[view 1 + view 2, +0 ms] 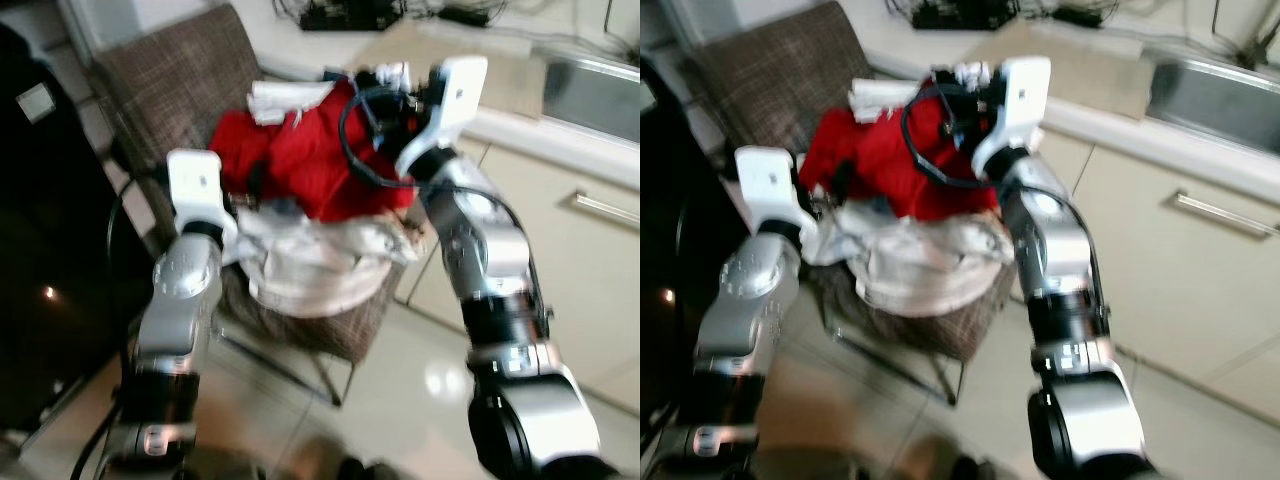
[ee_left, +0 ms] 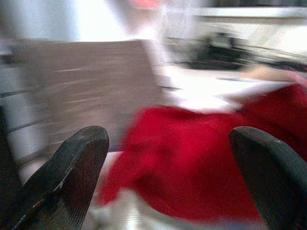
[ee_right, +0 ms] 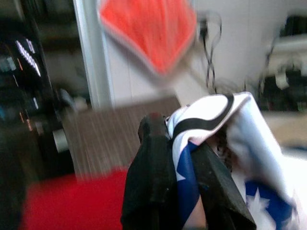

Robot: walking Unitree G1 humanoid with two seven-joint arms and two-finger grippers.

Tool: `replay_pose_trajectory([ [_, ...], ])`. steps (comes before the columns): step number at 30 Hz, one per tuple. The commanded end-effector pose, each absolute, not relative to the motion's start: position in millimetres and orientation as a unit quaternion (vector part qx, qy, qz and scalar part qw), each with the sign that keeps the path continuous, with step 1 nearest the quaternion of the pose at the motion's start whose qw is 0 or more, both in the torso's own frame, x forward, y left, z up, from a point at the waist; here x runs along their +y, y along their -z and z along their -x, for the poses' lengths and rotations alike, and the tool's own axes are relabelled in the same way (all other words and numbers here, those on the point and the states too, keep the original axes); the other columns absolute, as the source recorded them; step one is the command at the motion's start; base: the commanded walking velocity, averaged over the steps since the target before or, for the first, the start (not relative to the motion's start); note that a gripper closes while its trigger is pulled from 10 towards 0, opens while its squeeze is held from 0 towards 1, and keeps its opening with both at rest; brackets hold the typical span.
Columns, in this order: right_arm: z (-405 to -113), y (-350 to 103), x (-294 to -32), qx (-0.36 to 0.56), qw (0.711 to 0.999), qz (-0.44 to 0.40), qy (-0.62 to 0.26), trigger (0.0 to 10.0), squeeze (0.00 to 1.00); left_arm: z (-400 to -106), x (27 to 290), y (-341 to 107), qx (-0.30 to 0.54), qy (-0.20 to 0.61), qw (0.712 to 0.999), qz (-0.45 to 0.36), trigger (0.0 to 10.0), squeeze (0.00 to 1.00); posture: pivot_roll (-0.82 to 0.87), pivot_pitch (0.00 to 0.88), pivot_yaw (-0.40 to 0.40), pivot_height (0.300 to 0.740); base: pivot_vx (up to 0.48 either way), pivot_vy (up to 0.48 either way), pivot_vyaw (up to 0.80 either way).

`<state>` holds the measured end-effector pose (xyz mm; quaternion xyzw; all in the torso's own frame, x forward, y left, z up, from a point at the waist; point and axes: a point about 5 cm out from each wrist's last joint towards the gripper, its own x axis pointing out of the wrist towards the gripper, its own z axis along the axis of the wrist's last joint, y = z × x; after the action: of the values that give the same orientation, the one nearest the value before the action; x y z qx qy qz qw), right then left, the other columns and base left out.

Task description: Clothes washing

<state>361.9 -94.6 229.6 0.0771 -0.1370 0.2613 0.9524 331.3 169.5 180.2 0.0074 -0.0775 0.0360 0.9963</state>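
So the laundry's all heaped on a brown woven chair (image 1: 170,75) in the upper middle of the head views. Big red garment (image 1: 300,160) sits on top, crumpled, with a pile of whitish cloth (image 1: 310,265) bunched under it and spilling over the seat's front edge. Everything's a bit blurry.

The right claw (image 3: 184,158) is up at the top right of the pile, near the back of the chair. In its wrist view the two black fingers are pressed together on a white cloth with a black stripe and a blue patch with white stars (image 3: 225,143); the fabric drapes over and between them. The right arm (image 1: 480,250) rises from the lower right of the frame, elbow bent, forearm angled up and inward to the heap, a black cable looping by the wrist.

The left claw (image 2: 172,182) is at the left side of the pile, fingers spread wide with the red garment showing between the tips, not touching anything as far as I can see. The left arm (image 1: 180,300) comes up from the lower left, wrist just beside the whitish cloth.

A pale desk (image 1: 560,130) with a steel sink (image 1: 590,90) runs along the upper right, with cabinet fronts below.
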Motion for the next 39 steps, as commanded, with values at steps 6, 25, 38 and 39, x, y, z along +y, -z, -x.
replay_pose_trajectory([
  [6, -352, -168, -111, -0.046, 0.971, -0.041, -0.232, 0.0, 0.0, -323, 207, -162, -0.039, -0.161, 0.986, -0.007, 10.0, 0.0, -0.06, 0.0, -0.034, 0.74, 0.0, 0.0, 0.63],
  [25, -356, -178, -98, -0.075, 0.967, -0.033, -0.24, 0.0, 0.0, -314, 213, -146, -0.008, -0.203, 0.979, -0.03, 10.0, 0.0, -0.03, 0.0, -0.043, 0.74, 0.0, 0.0, 0.54],
  [38, -343, -201, -44, -0.132, 0.932, -0.047, -0.333, 0.0, 0.0, -313, 222, -147, -0.011, -0.227, 0.973, -0.036, 10.0, 0.0, -0.02, 0.0, -0.044, 0.74, 0.0, 0.0, 0.49],
  [39, -343, -201, -44, -0.132, 0.932, -0.047, -0.333, 0.0, 0.0, -313, 222, -147, -0.011, -0.227, 0.973, -0.036, 10.0, 0.0, -0.02, 0.0, -0.044, 0.74, 0.0, 0.0, 0.48],
])
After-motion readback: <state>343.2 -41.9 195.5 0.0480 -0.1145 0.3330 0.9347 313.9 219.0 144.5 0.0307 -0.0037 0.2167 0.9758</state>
